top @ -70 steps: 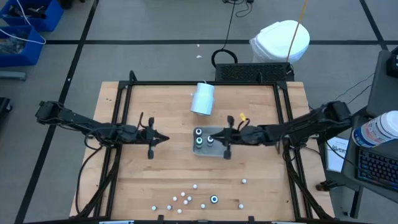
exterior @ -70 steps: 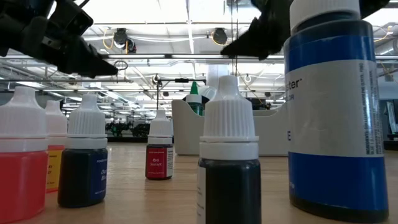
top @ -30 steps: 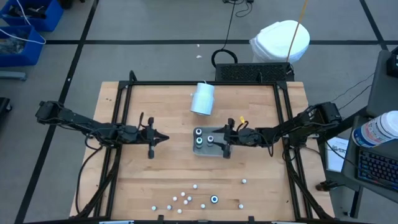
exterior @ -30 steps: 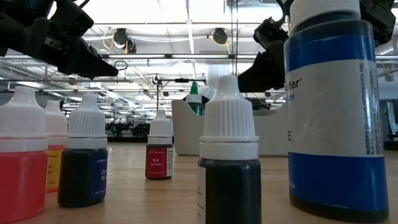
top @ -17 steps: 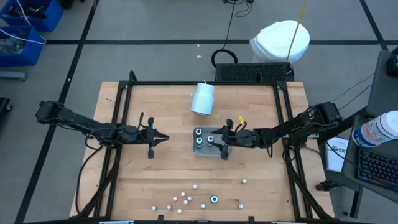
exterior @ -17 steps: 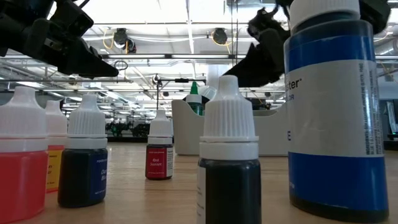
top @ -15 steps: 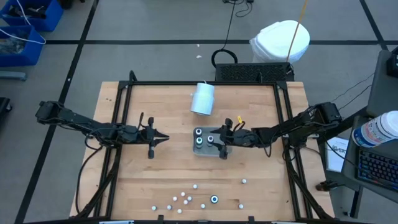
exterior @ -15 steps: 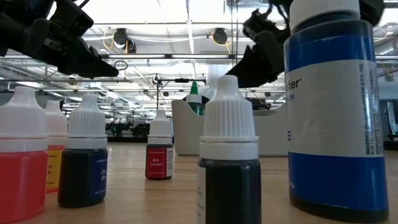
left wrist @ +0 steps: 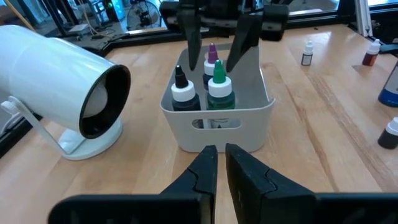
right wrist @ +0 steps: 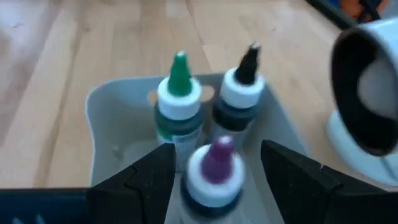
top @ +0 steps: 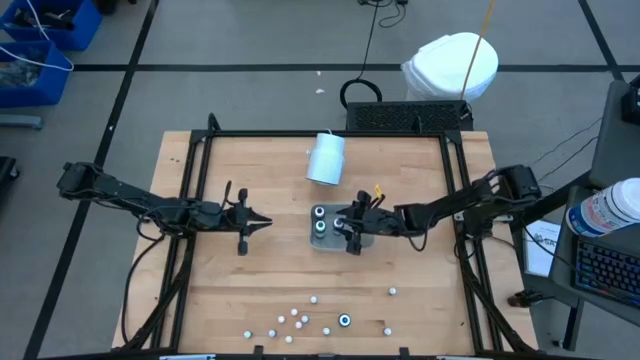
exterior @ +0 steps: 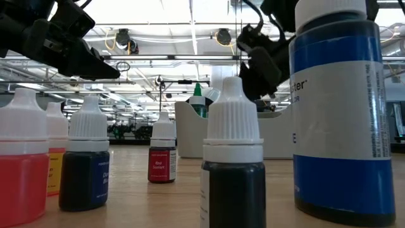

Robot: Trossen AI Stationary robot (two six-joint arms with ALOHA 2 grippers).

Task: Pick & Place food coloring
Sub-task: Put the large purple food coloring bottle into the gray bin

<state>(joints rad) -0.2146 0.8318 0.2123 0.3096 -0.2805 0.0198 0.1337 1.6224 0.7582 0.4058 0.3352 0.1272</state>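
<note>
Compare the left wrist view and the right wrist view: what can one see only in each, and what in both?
Only the left wrist view shows the closed left gripper, the right gripper above the tray, and loose bottles on the table. Only the right wrist view shows the purple-tipped bottle close between the open fingers. Both show the grey tray, the green-tipped bottle, the black-tipped bottle and the white cylinder.

right gripper [top: 345, 231]: advancing over the tray [top: 322, 244], its open jaws now straddling the purple-tipped bottle [right wrist: 214, 171].
</note>
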